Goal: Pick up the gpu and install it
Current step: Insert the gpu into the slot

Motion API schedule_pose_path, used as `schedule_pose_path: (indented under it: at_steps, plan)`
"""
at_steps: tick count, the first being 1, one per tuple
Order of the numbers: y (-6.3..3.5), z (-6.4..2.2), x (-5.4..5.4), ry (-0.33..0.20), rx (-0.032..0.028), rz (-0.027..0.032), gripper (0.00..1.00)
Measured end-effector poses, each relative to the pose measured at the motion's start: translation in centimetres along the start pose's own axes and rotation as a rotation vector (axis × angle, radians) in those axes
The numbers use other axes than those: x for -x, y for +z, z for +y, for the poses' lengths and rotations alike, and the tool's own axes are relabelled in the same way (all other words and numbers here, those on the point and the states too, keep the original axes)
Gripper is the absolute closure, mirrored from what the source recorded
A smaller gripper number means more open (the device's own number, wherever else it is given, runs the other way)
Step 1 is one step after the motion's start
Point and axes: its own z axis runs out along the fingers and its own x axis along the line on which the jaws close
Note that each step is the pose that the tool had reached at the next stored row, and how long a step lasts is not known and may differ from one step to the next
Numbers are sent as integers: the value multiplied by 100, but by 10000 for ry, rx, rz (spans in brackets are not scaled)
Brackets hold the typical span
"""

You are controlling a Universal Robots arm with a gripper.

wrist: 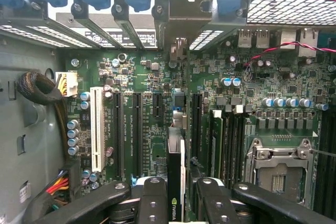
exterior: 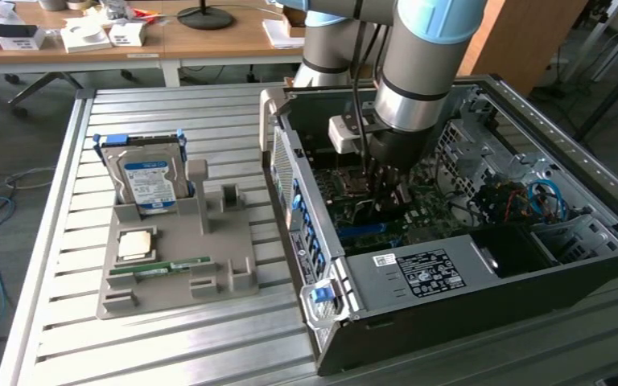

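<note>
Black gpu (wrist: 175, 174), green motherboard (wrist: 152, 140)

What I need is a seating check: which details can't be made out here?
- NVIDIA graphics card: its edge connector and slot, wrist view, hidden under the edge-on card.
- Card itself, exterior view: behind the robot arm.
- Hard drive label text: exterior view, too small.
</note>
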Motion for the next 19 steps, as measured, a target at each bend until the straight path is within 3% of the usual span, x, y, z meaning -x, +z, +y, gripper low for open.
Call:
schedule_pose_path:
  at_steps: [19]
  plan:
    - [2, -1, -23, 150, -3, 5, 74]
